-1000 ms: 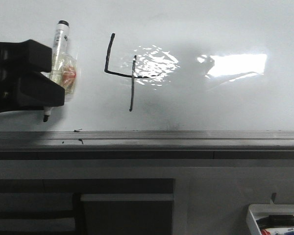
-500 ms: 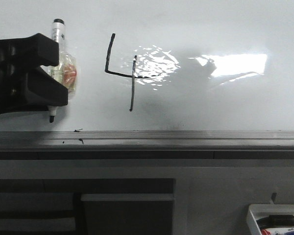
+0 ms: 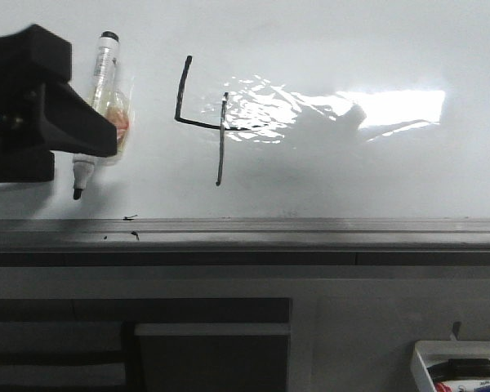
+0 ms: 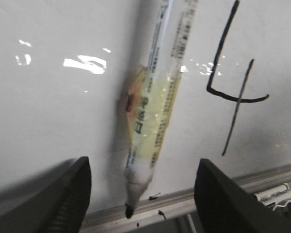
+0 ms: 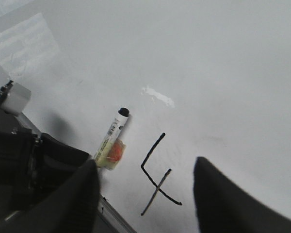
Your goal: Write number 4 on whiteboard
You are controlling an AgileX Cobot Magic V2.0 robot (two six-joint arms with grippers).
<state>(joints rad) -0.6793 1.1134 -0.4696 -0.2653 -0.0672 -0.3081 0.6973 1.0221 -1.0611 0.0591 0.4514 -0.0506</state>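
Black left gripper (image 3: 90, 135): it enters from the left edge of the front view – in the left wrist view its fingers (image 4: 70, 199) stand wide apart, with the marker between them.
Marker (image 3: 102, 90): it lies flat on the board just beside the left gripper, tip (image 3: 77, 193) down toward the rail, black cap end up; a yellowish and orange tape patch (image 3: 117, 122) is wrapped around its middle. The fingers are on both sides of it but do not touch it.
Ink specks (image 3: 131, 217): some small black marks near the rail, below the marker tip.
Number 4 (image 3: 204, 122): thin black strokes, open at the top, to the right of the marker and apart from it.
Whiteboard (image 3: 376, 180): glossy white, with a bright glare (image 3: 396, 110) to the right of the number; a grey edge rail (image 3: 310, 233) runs along its lower side.
Right gripper (image 5: 145, 194): seen only in the right wrist view – the two dark fingers are spread wide and hold nothing.
White tray (image 3: 425, 363): at the lower right corner of the front view, with markers inside.
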